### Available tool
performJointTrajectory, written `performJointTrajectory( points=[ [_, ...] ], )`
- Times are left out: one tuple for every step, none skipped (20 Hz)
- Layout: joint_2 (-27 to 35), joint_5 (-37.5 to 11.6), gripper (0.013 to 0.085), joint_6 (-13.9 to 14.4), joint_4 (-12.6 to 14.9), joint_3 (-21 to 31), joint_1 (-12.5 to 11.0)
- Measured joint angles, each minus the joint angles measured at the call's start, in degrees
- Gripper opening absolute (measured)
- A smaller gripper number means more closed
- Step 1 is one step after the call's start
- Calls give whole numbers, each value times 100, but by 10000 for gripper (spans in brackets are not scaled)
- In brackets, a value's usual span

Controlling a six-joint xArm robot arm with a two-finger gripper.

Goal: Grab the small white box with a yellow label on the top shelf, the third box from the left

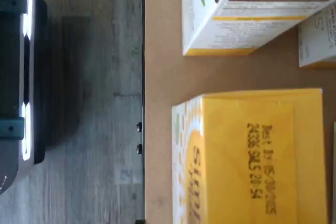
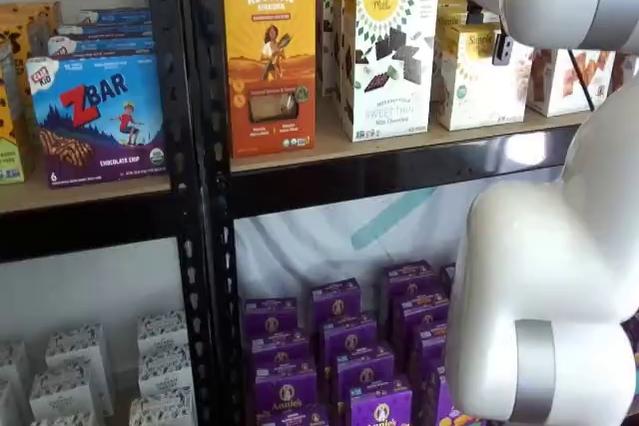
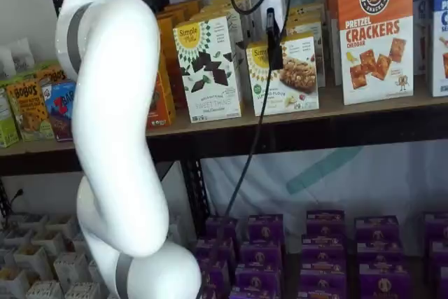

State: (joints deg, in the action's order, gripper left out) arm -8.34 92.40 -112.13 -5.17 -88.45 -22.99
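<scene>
Two shelf views show us the small white box (image 3: 285, 75) on the top shelf (image 3: 280, 134), just right of the taller Simple Mills box (image 3: 208, 68) and left of the pretzel cracker box (image 3: 374, 33). Our gripper (image 3: 273, 40) hangs in front of it — one black finger visible (side-on), so we cannot tell its spread. Our wrist view looks onto the box's yellow top.

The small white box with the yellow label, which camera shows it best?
A shelf view shows the small white box best: its whole front label faces the camera, with only a black finger and cable crossing it. In a shelf view from the side, the box is partly hidden by the arm. The wrist view shows mainly its yellow top.
</scene>
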Motion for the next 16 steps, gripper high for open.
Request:
performJointTrajectory(
  points=[
    [-13, -12, 850, 5, -1, 27, 6],
    [-31, -27, 850, 12, -4, 60, 13],
    [-51, -46, 850, 19, -9, 97, 20],
    [-64, -53, 850, 22, -13, 117, 24],
    [-78, -57, 810, 25, -24, 139, 26],
    [-90, -58, 770, 26, -33, 154, 26],
    [-100, -63, 770, 24, -36, 167, 24],
    [-115, -74, 730, 22, -37, 186, 22],
    [-130, -81, 730, 19, -37, 205, 19],
    [-143, -87, 690, 16, -37, 222, 16],
    [-161, -95, 650, 11, -44, 241, 10],
    [-164, -89, 650, 9, -48, 243, 7],
    [-165, -80, 650, 7, -51, 243, 5],
    [-169, -76, 650, 5, -52, 243, 2],
    [-179, -79, 650, 2, -53, 253, -1],
    [-188, -85, 650, 0, -56, 263, -3]
  ],
)
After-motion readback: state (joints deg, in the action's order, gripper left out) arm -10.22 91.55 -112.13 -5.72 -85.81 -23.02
